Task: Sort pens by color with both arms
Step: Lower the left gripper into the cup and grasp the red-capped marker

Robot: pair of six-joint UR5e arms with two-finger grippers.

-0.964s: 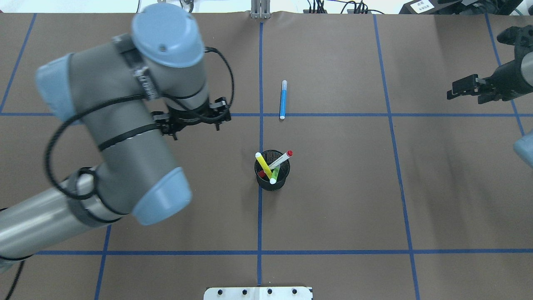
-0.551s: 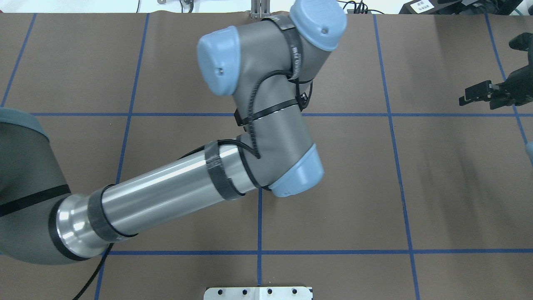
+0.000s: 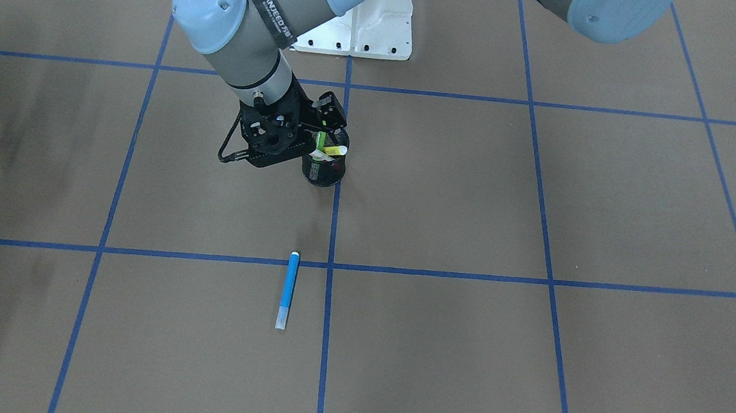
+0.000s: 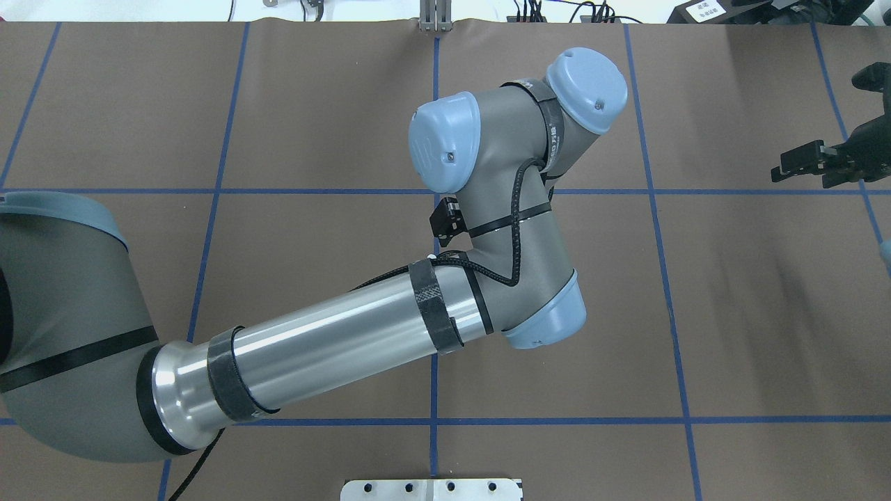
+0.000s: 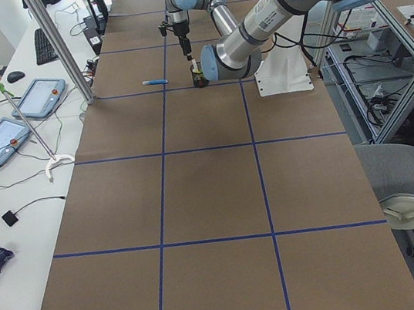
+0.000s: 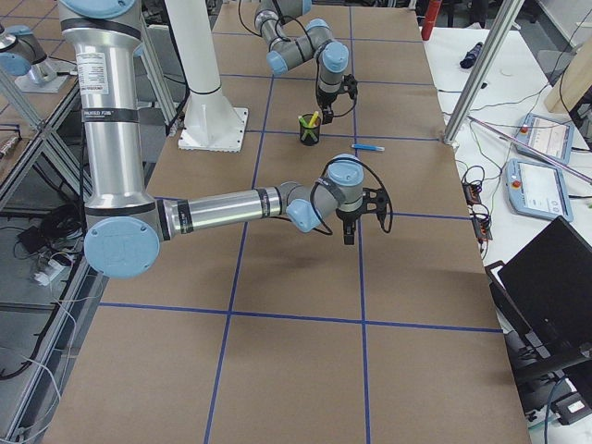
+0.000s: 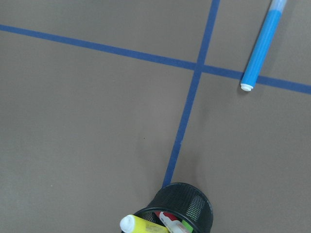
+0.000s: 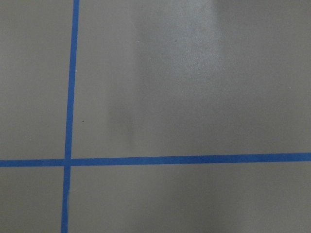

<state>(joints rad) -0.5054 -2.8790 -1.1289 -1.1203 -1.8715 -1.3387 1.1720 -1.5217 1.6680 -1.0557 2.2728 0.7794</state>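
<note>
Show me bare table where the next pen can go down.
In the front-facing view, the taped squares right of the centre line are bare, as is the one left of the blue pen. Crowded only at the mesh cup, with the left tool over it.

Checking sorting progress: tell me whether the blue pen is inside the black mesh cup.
No, the blue pen lies flat on the table, apart from the black mesh cup.

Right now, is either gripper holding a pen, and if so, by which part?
The right gripper holds nothing. The left gripper is at the cup of pens; a grip cannot be told.
</note>
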